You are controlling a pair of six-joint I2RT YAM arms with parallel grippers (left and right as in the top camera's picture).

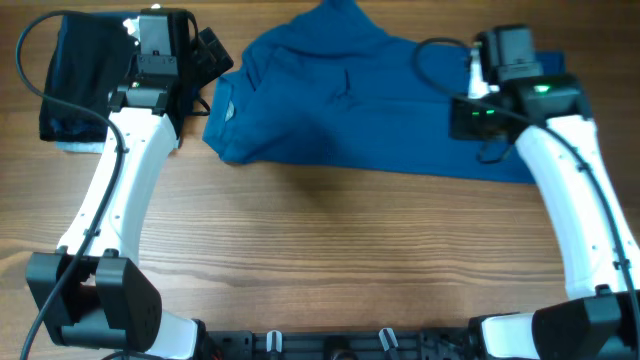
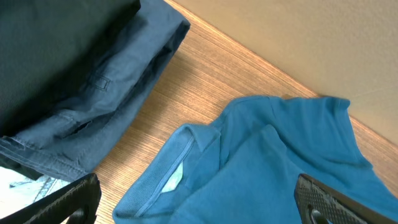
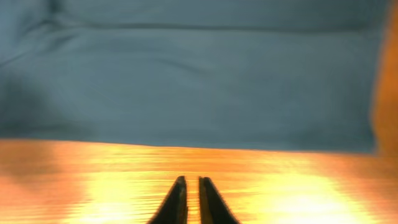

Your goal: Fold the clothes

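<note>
The clothes, a medium-blue polo shirt (image 1: 340, 100), lie crumpled at the back of the wooden table, collar (image 1: 225, 100) toward the left. My left gripper (image 1: 205, 72) hovers just left of the collar. In the left wrist view it (image 2: 199, 205) stands wide open over the collar (image 2: 180, 162) and the blue fabric (image 2: 280, 162), holding nothing. My right arm reaches over the shirt's right end, and its wrist housing hides the fingers from above. In the right wrist view the right gripper (image 3: 189, 179) is shut and empty over bare wood, short of the shirt's edge (image 3: 186, 74).
A stack of folded dark garments (image 1: 80, 75) lies at the back left corner, right beside the left wrist, and shows again in the left wrist view (image 2: 74, 62). Bare wooden tabletop (image 1: 330, 250) fills the front half. Both arm bases stand at the front edge.
</note>
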